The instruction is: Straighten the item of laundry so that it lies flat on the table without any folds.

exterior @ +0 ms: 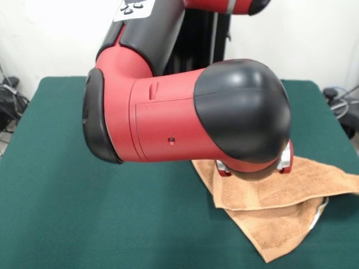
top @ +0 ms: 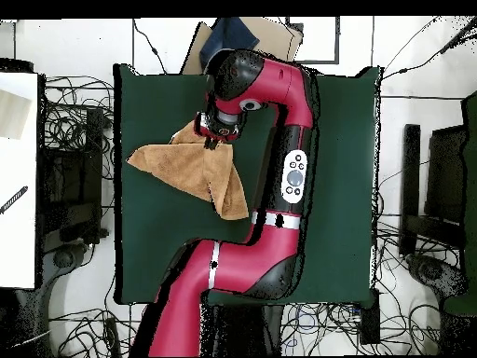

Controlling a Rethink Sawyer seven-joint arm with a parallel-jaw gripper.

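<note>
The light-brown towel [exterior: 269, 202] lies on the green table [exterior: 56, 196] at the near right in the front view. It is folded over itself in layers, with one corner pointing to the near edge. A white label [exterior: 321, 210] shows at its right edge. In the overhead view the towel [top: 182, 168] lies left of the arm on the table [top: 345, 186]. My gripper [top: 212, 138] is right at the towel's top edge, low over it. In the front view the arm's black elbow hides the gripper; only the red housing [exterior: 285, 162] shows above the towel.
My red arm [top: 293, 177] arches over the table's middle. A cardboard box with a blue item [top: 247, 37] stands beyond the table's top edge in the overhead view. Cables [top: 70, 140] lie around the table. A white surface [top: 19, 177] is at the left.
</note>
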